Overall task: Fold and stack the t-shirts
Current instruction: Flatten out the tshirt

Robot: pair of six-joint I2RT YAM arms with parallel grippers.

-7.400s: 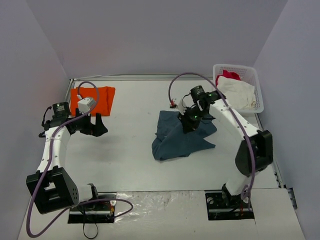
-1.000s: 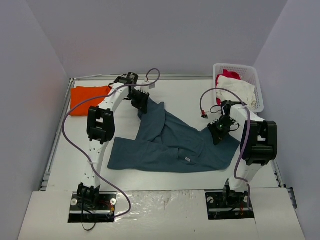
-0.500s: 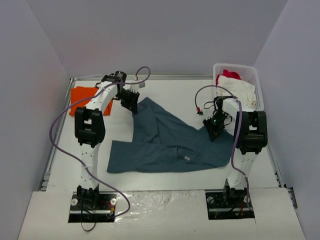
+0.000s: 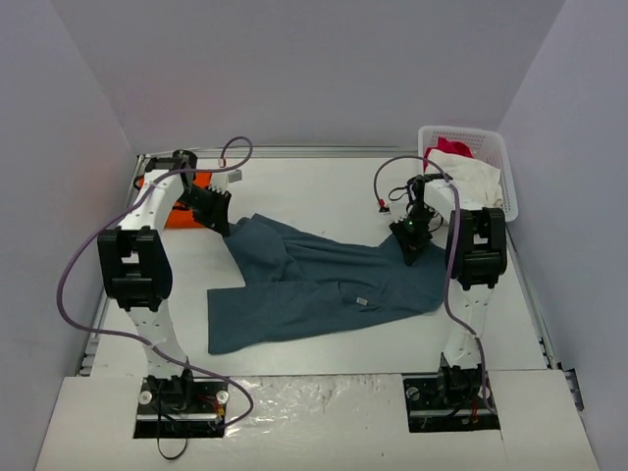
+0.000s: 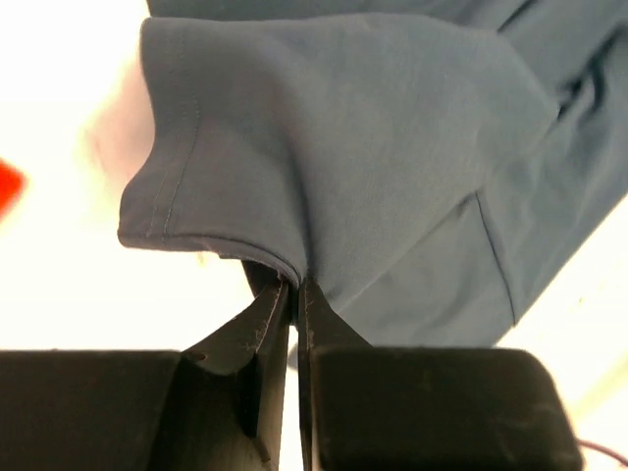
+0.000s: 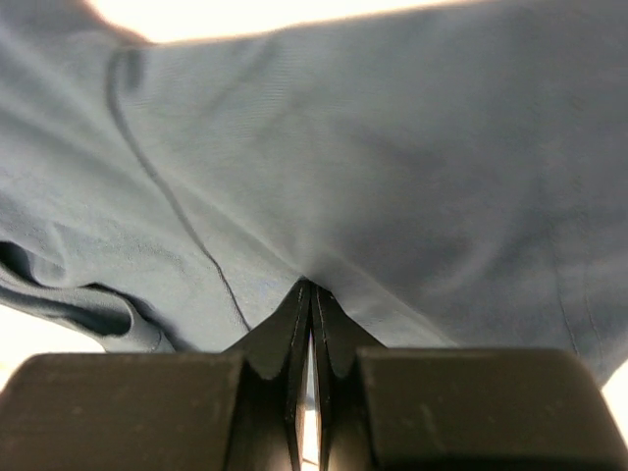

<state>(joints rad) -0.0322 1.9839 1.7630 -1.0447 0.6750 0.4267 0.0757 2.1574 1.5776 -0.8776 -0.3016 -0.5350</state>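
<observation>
Counter (image 4: 324, 186): slate-blue tee (image 4: 314, 280) spread across middle, wrinkly, stretched btwn both arms. Orange tee (image 4: 184, 216) at far-left corner. L pincer (image 5: 294, 285) pinching blue tee's left end, R pincer (image 6: 312, 287) pinching its right end, both clamped tight.

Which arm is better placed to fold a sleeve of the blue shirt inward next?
Likely left: the left gripper pinches the blue t-shirt by a sleeve hem; the right gripper grips its opposite end.

The tag (image 4: 361, 301) on the slate-blue t-shirt (image 4: 294, 285) is illegible.
</observation>
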